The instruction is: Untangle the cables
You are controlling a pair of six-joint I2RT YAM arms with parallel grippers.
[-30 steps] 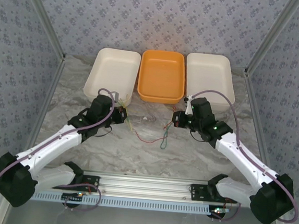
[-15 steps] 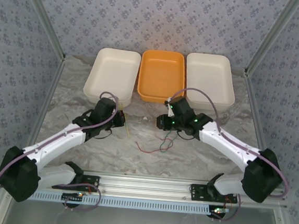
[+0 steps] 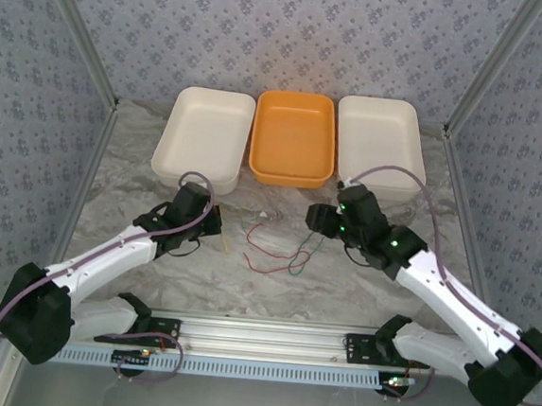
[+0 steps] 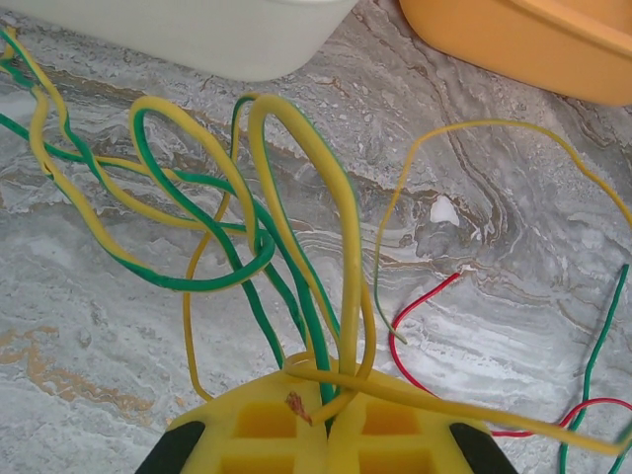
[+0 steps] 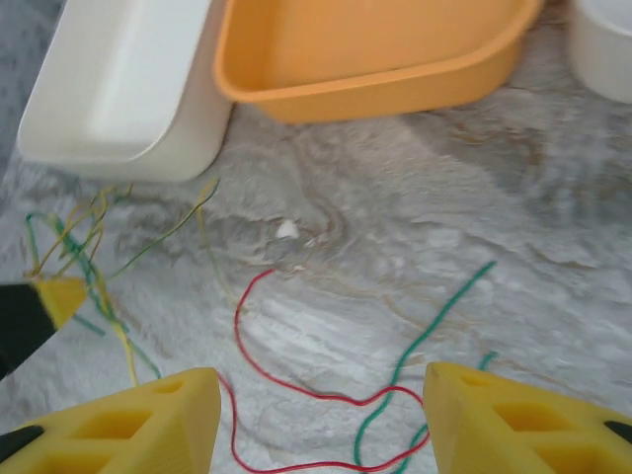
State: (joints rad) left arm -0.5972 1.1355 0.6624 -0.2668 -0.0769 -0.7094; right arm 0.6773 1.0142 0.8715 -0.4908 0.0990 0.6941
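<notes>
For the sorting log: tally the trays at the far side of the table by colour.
White trays: 2
Orange tray: 1
Total: 3

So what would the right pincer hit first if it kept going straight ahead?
The right pincer would probably meet the thin red wire on the grey marble tabletop first, the thin green wire just beside it; depth is unclear.
</notes>
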